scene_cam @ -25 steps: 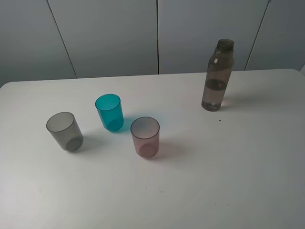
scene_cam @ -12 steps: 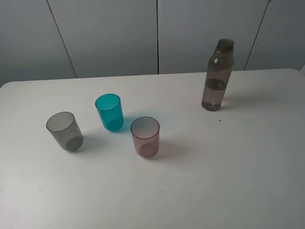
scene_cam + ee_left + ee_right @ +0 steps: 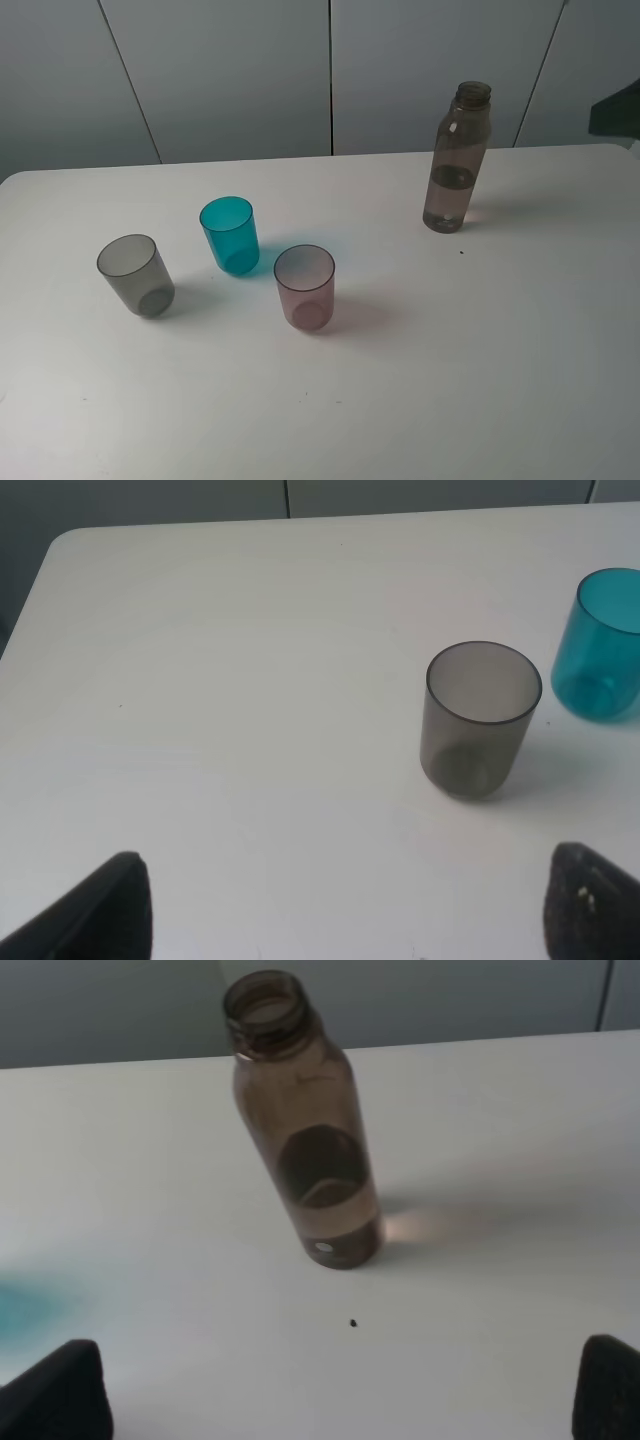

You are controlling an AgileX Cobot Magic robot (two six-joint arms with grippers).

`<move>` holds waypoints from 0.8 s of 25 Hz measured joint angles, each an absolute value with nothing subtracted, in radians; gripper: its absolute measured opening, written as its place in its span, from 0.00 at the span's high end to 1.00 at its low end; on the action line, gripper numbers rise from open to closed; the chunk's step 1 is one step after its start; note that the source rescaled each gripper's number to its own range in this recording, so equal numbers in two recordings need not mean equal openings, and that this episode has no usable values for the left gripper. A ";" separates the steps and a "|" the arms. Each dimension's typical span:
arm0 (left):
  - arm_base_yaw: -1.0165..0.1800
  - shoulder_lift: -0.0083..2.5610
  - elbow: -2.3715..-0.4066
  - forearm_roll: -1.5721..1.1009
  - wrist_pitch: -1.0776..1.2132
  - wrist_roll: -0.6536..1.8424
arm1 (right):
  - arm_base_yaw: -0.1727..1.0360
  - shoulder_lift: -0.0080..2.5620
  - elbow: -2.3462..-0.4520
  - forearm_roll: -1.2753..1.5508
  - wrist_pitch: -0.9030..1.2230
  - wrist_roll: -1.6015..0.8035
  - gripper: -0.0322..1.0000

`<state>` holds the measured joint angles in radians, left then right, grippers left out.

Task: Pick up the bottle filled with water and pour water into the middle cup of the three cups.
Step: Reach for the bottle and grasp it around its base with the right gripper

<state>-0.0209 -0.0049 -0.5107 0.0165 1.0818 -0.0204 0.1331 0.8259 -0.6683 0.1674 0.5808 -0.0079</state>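
Observation:
The smoky-brown bottle stands upright and uncapped at the back right of the white table, holding some water. The right wrist view shows the bottle ahead of my right gripper, which is open, well short of it and holding nothing. The three cups stand on the left half: the grey cup, the teal-blue middle cup and the pink cup. My left gripper is open and empty, with the grey cup and the teal cup ahead of it.
A dark part of my right arm shows at the right edge of the high view, behind the table's far right corner. Grey wall panels back the table. A small dark speck lies in front of the bottle.
A dark part of my right arm has come into the high view at its right edge. The bottle and the cups have not moved.

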 joint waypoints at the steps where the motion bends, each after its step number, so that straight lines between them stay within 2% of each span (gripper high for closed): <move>1: -0.021 -0.005 -0.511 0.017 1.082 -0.020 | 0.164 0.851 -0.668 0.167 0.555 -0.008 0.00; 5: -0.021 -0.005 -0.511 0.017 1.082 -0.020 | 0.240 0.954 -0.668 0.167 0.479 -0.016 0.00; 14: -0.021 -0.005 -0.511 0.017 1.082 -0.020 | 0.249 1.232 -0.668 0.167 0.342 -0.016 0.00; 20: -0.021 -0.005 -0.511 0.017 1.082 -0.020 | 0.249 1.395 -0.552 0.167 0.064 0.009 0.00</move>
